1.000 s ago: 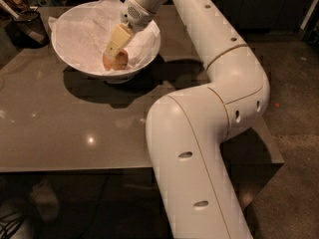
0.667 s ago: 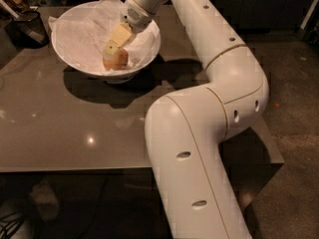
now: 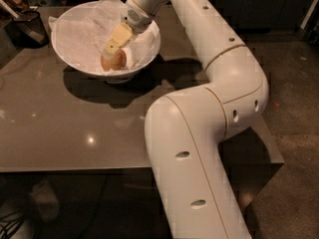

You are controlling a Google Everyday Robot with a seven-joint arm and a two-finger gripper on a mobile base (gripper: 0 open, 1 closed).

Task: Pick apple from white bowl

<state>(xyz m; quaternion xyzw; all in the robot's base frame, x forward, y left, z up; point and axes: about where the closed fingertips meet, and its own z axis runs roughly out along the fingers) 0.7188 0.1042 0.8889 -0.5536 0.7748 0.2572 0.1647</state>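
So we're looking at the gripper (image 3: 110,49) sitting down inside the white bowl (image 3: 143,59), pointing down and to the left from the wrist, with its yellowish tip right at the top of the apple (image 3: 115,61). Honestly we can't tell if it's spread apart or clamped on the fruit; the tip just meets the apple's upper side and that's all we get.

The apple itself lies low in the bowl, on the near side, a bit right of center, resting on the crumpled white paper (image 3: 84,29) that lines the inside. It looks orange-red with a paler patch.

The bowl stands on its small foot toward the far left part of the grey glossy worktop (image 3: 75,128), throwing a dark shadow in front of it. A corner of the paper pokes up over the far rim.

Left of the bowl, at the worktop's far corner, we see a dark mesh cup (image 3: 27,29), apart from the bowl.

The big white arm (image 3: 209,113) fills the right half of the view, bending at an elbow over the worktop's right edge and reaching back up to the bowl.
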